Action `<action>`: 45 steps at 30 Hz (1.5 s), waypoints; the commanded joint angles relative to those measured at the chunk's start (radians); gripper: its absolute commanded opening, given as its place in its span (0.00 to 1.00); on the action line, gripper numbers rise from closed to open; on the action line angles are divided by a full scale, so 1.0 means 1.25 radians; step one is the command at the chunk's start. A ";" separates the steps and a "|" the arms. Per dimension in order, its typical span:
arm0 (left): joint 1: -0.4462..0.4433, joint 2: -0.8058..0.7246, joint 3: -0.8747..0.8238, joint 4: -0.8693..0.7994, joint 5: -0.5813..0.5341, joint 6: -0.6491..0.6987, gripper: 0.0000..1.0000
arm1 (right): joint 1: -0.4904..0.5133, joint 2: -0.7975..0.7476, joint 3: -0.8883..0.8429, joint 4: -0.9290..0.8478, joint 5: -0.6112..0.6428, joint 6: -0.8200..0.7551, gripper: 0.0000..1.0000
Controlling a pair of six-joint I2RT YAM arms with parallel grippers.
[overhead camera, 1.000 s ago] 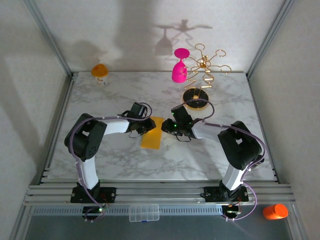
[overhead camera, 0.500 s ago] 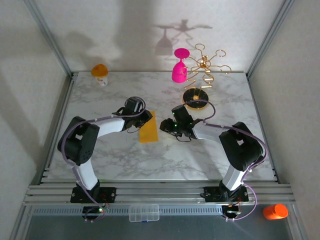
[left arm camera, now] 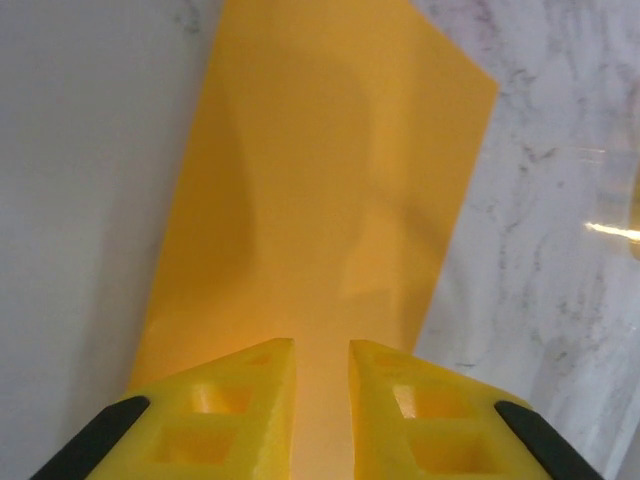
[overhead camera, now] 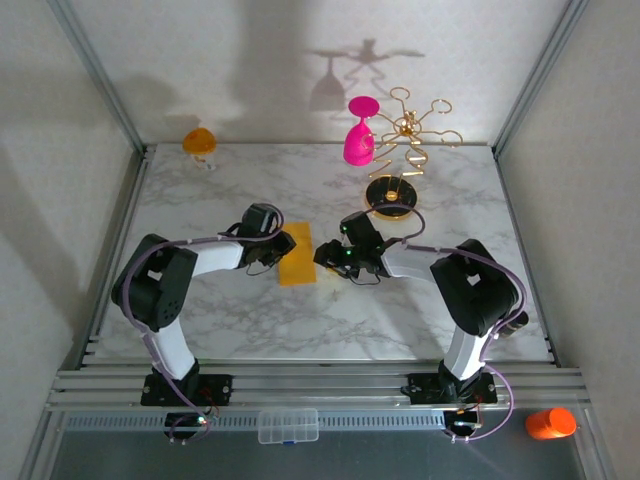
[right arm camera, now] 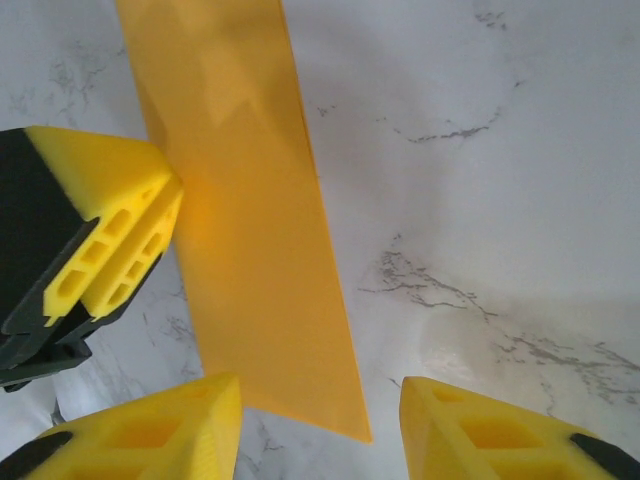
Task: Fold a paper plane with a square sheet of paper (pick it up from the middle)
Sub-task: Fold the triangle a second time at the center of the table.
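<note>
The square sheet of paper [overhead camera: 298, 256], yellow-orange, lies on the marble table [overhead camera: 230, 190] folded into a long narrow strip. In the left wrist view the strip [left arm camera: 320, 180] stretches away under my left gripper [left arm camera: 322, 345], whose jaws stand a narrow gap apart with nothing between them. From above, that left gripper [overhead camera: 283, 244] sits at the strip's left edge. My right gripper [overhead camera: 326, 256] is at the strip's right side. Its jaws [right arm camera: 320, 385] stand about half open over the near corner of the strip [right arm camera: 250, 250], with the left gripper's fingers [right arm camera: 120, 240] touching the strip's far edge.
A pink goblet [overhead camera: 359, 135] hangs on a gold rack [overhead camera: 410, 130] with a round black base [overhead camera: 390, 196] at the back right. An orange-topped white cup [overhead camera: 199, 142] stands at the back left corner. A clear box [overhead camera: 287, 425] and an orange object [overhead camera: 550, 422] lie beyond the near rail.
The strip now lies a little to the left and a little farther back. My left gripper slid to its left edge, and the right gripper moved slightly left and opened wider.
</note>
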 commanded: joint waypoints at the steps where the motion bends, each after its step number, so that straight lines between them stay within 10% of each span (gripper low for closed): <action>1: 0.005 0.020 0.012 0.016 0.001 0.012 0.21 | 0.013 0.024 0.033 -0.033 -0.017 0.003 0.47; 45: 0.051 0.000 -0.176 0.119 0.011 -0.114 0.21 | 0.098 0.160 0.213 -0.257 0.080 -0.081 0.45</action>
